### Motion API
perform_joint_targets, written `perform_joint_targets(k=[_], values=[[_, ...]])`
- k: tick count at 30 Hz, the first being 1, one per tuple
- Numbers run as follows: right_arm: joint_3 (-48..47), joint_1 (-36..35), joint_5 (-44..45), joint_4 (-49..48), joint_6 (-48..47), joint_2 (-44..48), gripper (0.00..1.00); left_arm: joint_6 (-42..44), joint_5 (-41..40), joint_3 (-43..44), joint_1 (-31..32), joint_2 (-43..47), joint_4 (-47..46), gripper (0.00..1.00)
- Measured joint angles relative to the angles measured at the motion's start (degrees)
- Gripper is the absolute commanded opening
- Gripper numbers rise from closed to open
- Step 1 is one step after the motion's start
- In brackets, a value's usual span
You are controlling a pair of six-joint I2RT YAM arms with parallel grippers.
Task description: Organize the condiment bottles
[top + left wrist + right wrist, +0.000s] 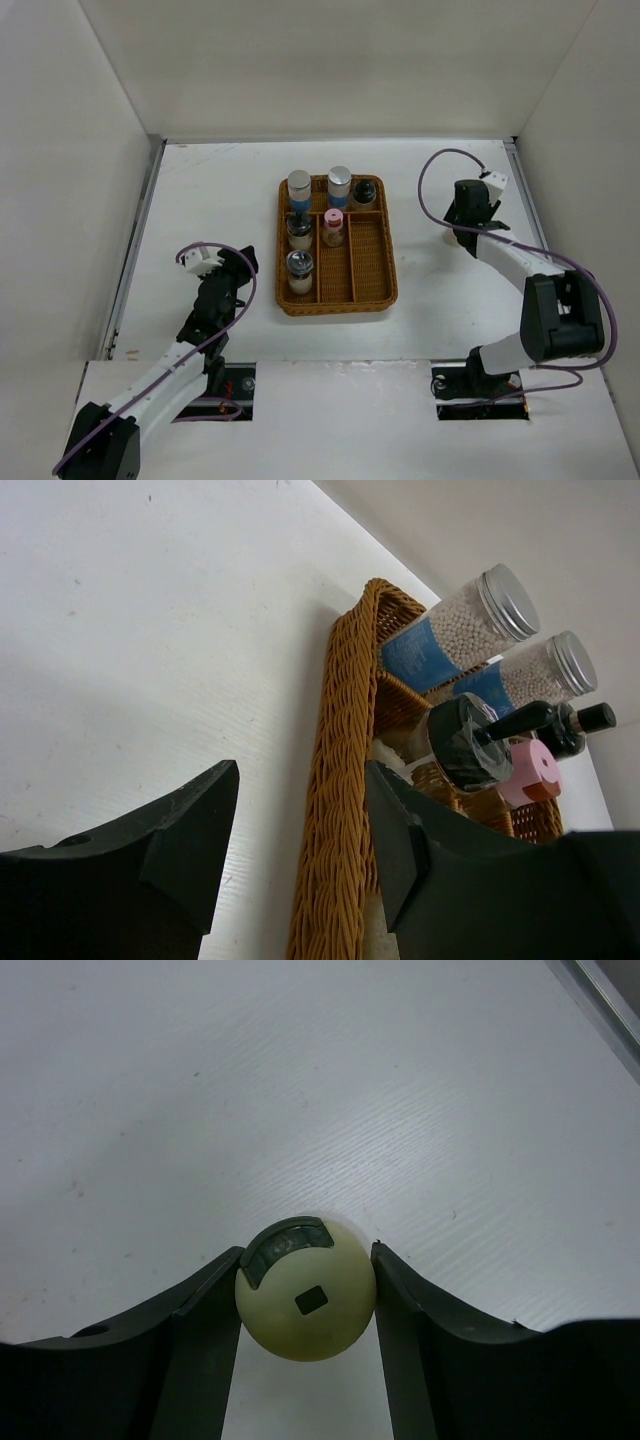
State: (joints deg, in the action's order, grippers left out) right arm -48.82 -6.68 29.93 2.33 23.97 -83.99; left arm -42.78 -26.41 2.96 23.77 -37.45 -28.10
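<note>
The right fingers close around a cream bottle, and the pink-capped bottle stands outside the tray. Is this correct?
No. The top external view shows the pink-capped bottle standing inside the tray; the right fingers do close around the cream bottle.

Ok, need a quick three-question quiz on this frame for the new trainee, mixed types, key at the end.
1. How many bottles stand in the tray?
2. True or false: the left end effector is gripping a bottle.
3. What sits between the fingers of the right end effector? A: nothing. B: a cream-topped bottle. C: the tray's rim.

Key:
1. Six.
2. False. It is open beside the tray's outer wall, with nothing gripped.
3. B. The fingers touch it on both sides, out on the table to the right of the tray.
</note>
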Motion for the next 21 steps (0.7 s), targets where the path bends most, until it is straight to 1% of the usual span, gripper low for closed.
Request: perform_joint_targets(k=[2, 4, 7, 10, 12, 14, 16, 18, 21], values=[[0.0, -2.1, 0.5, 0.7, -0.1, 1.5, 0.42, 0.0, 0.0, 0.0, 0.0, -0.3, 0.0, 0.52], [0.0, -6.0, 0.8, 1.2, -0.6, 4.4, 0.42, 0.0, -0.2, 0.0, 0.0, -0.6, 0.0, 0.52], [0.0, -14.6, 0.8, 1.1, -2.3, 10.4, 0.42, 0.0, -0.4, 0.0, 0.0, -0.7, 0.0, 0.53], [0.0, -24.6, 0.4, 1.0, -4.0, 16.1, 0.42, 0.0, -0.6, 0.0, 0.0, -0.9, 0.0, 0.54], [-0.1, -30.7, -0.2, 1.0, -4.7, 18.2, 0.42, 0.0, -0.8, 0.0, 0.0, -1.5, -0.2, 0.56], [-0.3, -35.7, -0.6, 1.0, -4.7, 18.4, 0.42, 0.0, -0.9, 0.0, 0.0, -2.5, -0.3, 0.57], [-0.7, -39.8, -1.1, 1.0, -4.6, 17.0, 0.42, 0.0, -1.0, 0.0, 0.0, -3.3, -0.3, 0.61], [-1.3, -43.2, -1.6, 0.9, -4.5, 14.5, 0.42, 0.0, -1.1, 0.0, 0.0, -3.8, -0.3, 0.67], [-1.4, -47.3, -2.3, 0.0, -4.3, 10.3, 0.42, 0.0, -1.3, 0.0, -0.1, -4.0, -0.4, 0.83]])
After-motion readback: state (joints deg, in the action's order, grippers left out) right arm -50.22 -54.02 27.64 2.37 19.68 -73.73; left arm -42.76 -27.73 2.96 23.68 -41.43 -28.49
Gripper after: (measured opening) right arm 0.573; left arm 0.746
